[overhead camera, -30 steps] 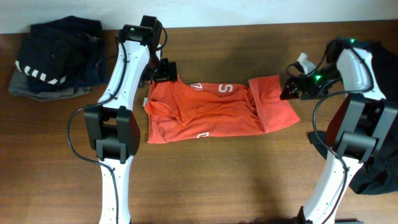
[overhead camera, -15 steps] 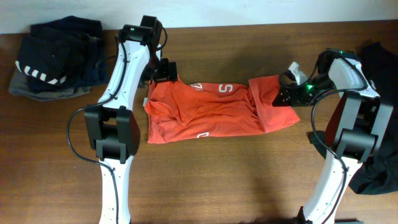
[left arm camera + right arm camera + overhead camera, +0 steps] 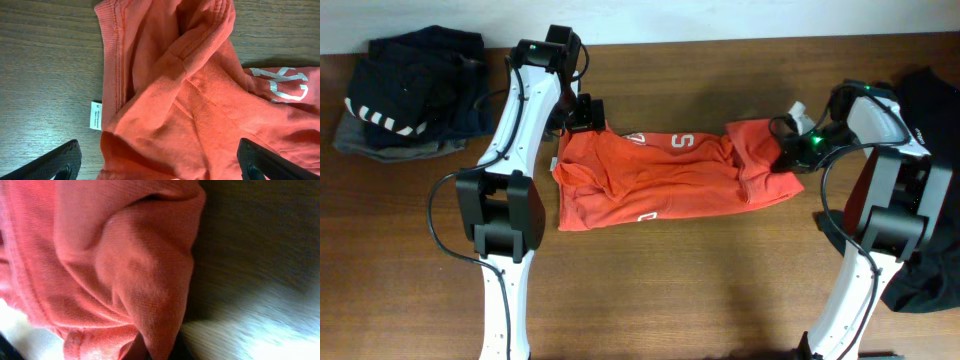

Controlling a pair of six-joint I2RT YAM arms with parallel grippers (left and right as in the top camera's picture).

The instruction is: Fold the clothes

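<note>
T-shirt (image 3: pixel 660 175) crumpled mid-table (image 3: pixel 670 270) | right gripper (image 3: pixel 788 150) has advanced onto its end flap, fingers pinching a fold | left gripper (image 3: pixel 583 113) unmoved at opposite end, fingers spread | pull to the right probably next

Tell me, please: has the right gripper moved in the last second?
Yes. In the overhead view the right gripper has shifted left, away from the black garment and further onto the orange T-shirt.

Soft cloth on grained wood.
The T-shirt (image 3: pixel 660 180) is matt, fine-knit cloth with a thin white label (image 3: pixel 95 115); the table (image 3: pixel 670 290) is grained wood, faintly glossy; the arms (image 3: pixel 520 110) wear smooth white plastic.
</note>
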